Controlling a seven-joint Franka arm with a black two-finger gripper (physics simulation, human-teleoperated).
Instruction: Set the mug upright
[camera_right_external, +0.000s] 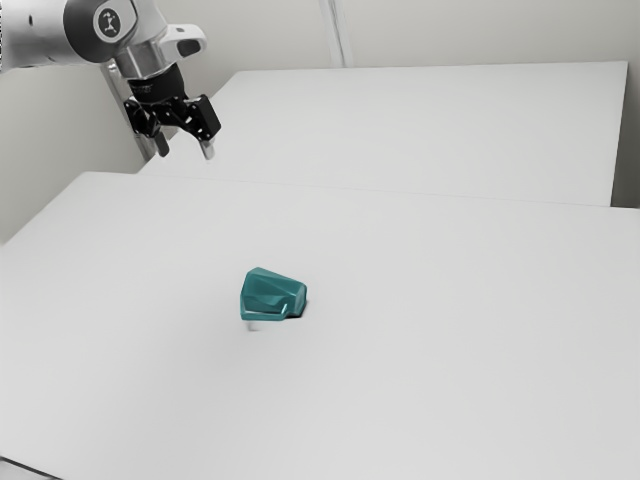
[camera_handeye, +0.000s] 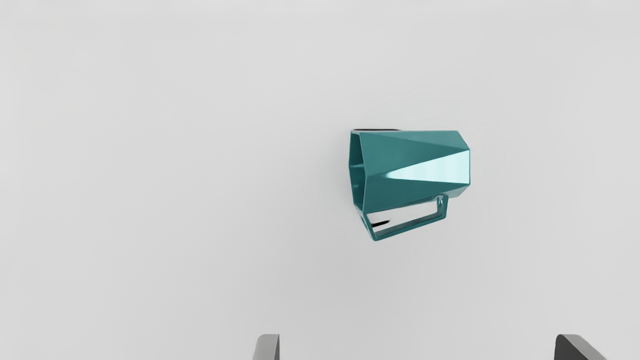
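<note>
High over the table's far part, my gripper (camera_right_external: 185, 152) hangs in the exterior view's upper left, open and apart from everything. A teal faceted mug (camera_right_external: 272, 295) lies on its side on the white table, well below the gripper's height and toward the exterior view's middle. In the wrist view the same mug (camera_handeye: 415, 167) shows its open mouth at one end and its closed end at the other, with the angular handle (camera_handeye: 411, 227) out to one side. Both fingertips of the gripper (camera_handeye: 417, 346) stand wide apart with nothing between them.
The white table (camera_right_external: 420, 370) spreads under the mug. Behind it rises a large white panel or second surface (camera_right_external: 420, 130), near pale walls. A dark line (camera_right_external: 30, 468) runs at the exterior view's lower left corner.
</note>
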